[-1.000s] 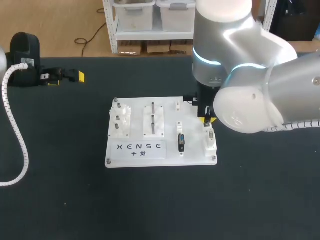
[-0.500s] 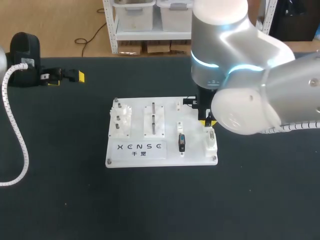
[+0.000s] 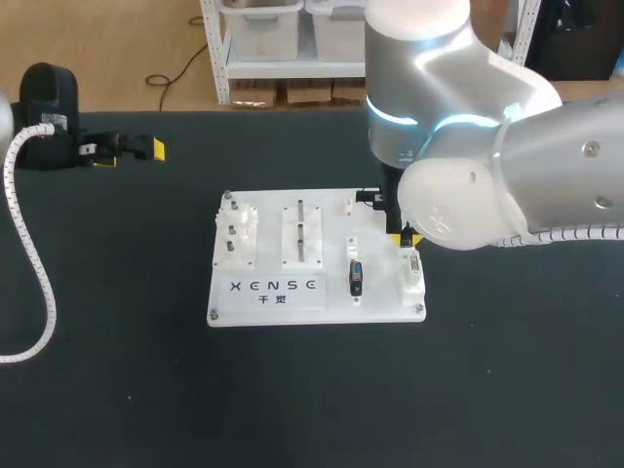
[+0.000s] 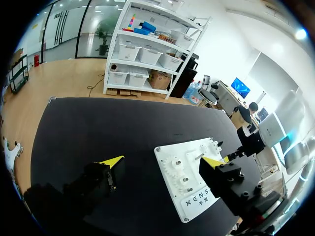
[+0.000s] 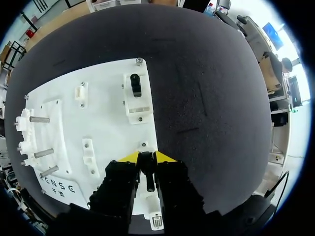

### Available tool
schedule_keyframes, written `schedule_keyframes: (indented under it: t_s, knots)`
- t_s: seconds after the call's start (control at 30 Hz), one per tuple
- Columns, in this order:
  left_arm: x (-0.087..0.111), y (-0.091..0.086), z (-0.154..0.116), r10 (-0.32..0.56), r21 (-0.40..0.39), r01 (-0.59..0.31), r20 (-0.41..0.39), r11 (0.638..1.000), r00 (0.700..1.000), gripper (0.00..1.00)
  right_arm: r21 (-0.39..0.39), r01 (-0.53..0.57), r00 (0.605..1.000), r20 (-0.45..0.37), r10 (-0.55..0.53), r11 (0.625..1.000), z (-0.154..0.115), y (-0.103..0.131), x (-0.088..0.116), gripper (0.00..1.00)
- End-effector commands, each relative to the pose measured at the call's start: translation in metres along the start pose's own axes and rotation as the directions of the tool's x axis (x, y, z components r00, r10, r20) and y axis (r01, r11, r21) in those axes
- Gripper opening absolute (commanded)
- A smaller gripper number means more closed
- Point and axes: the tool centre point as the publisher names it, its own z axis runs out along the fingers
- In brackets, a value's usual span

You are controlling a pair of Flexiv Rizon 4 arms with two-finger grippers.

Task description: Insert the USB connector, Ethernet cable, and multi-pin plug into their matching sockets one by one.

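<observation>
Over the right side of the white board, we are holding our right gripper pointing down at it. Its two yellow-tipped fingers are drawn close and are clamping a slim black plug from both sides. Seen from that wrist, the plug is hanging over a white socket block at the board's right edge, though we cannot tell whether it is touching the block. Ahead of the fingers, toward a corner screw of the board, a second white block is carrying a black part. Toward the board's front, just right of its printed label, a dark connector is standing in a narrow white holder. On the board's left half, metal pins are sticking up from white mounts. Well off the board's far left corner, our left gripper is hovering over the black table. Its fingers are spread wide apart, and the board is lying ahead of them in the left wrist view.
</observation>
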Motion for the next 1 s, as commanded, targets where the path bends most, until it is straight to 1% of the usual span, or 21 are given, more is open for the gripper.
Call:
schedule_keyframes:
  t_s: [0.03,0.07,0.1,0.27,0.4,0.6,0.77,1.0]
  knots:
    - [0.0,0.0,0.0,0.0,0.0,0.0,0.0,1.0,1.0,1.0,-0.003,0.002,1.0,0.011,-0.002,1.0,0.012,-0.004,-0.002,0.11]
    - [0.0,0.0,0.0,0.0,0.0,0.0,0.0,1.0,1.0,1.0,-0.007,0.004,1.0,0.018,-0.004,1.0,0.008,-0.004,-0.002,0.36]
    - [0.0,0.0,0.0,0.0,0.0,0.0,0.0,1.0,1.0,1.0,-0.012,0.005,1.0,0.025,-0.005,1.0,0.004,-0.003,-0.002,1.0]
    - [0.0,0.0,0.0,0.0,0.0,0.0,0.0,1.0,1.0,1.0,-0.047,0.004,0.998,0.065,0.0,0.999,-0.021,0.001,-0.002,1.0]
    - [0.0,0.0,0.0,0.0,0.0,0.0,0.0,1.0,1.0,1.0,-0.066,0.017,0.995,0.102,-0.011,0.998,-0.042,0.01,0.001,1.0]
    - [0.0,0.0,0.0,0.0,0.0,0.0,0.0,1.0,1.0,1.0,-0.085,0.037,0.993,0.112,-0.027,0.996,-0.068,0.026,0.011,1.0]
    - [0.0,0.0,0.0,0.0,0.0,0.0,0.0,1.0,1.0,1.0,-0.096,0.065,0.994,0.089,-0.056,0.993,-0.075,0.037,0.022,1.0]
    - [0.0,0.0,0.0,0.0,0.0,0.0,0.0,1.0,1.0,1.0,-0.099,0.091,0.996,0.033,-0.088,0.991,-0.071,0.048,0.038,1.0]
